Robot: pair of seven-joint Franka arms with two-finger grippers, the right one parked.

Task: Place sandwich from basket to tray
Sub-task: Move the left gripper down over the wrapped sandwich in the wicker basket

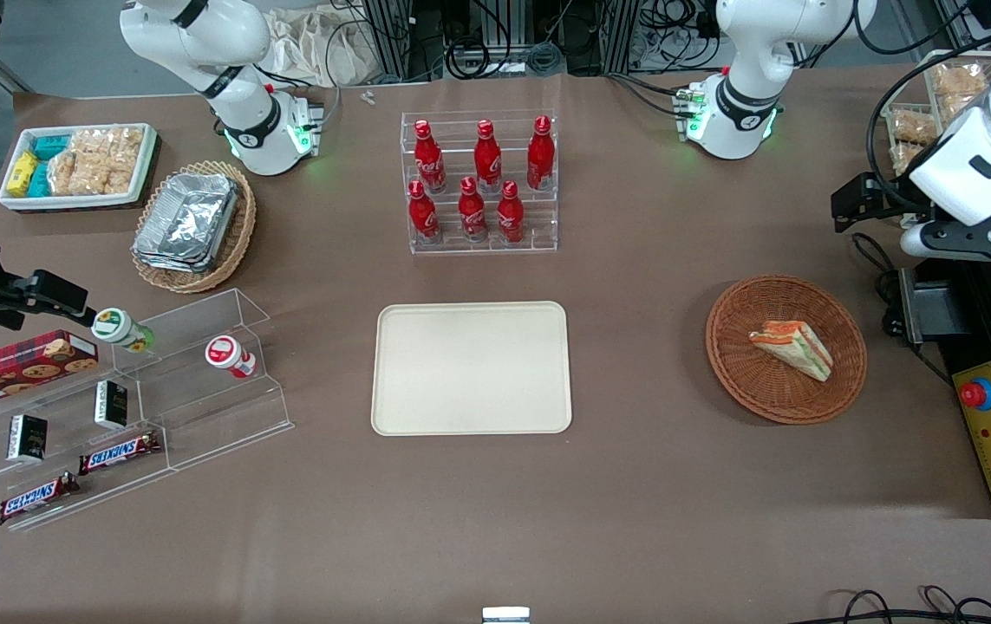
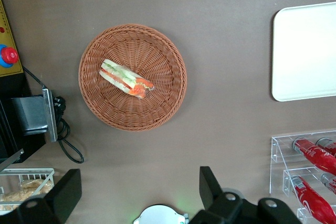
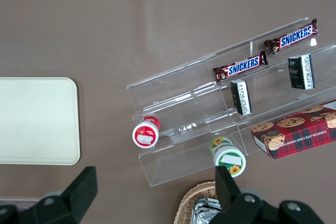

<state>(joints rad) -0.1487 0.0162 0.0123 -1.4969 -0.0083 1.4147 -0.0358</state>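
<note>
Below my tool (image 2: 137, 195), well apart from it, the sandwich (image 2: 126, 78) lies in the basket (image 2: 165, 103), its long axis slanting across the weave. My tool hangs high over the counter (image 1: 634, 485) with its jaws spread wide and holding nothing. I judge I must descend onto the wedge and turn my fingers across it. Toward the parked arm's end waits the bare tray (image 1: 471, 367).

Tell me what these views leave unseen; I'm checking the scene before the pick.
Gripper, open, above the table beside the basket: in the front view its fingers show past the arm's housing.
Sandwich: its underside is hidden against the basket weave in both views.
Tray: cut off by the left wrist view's edge.
</note>
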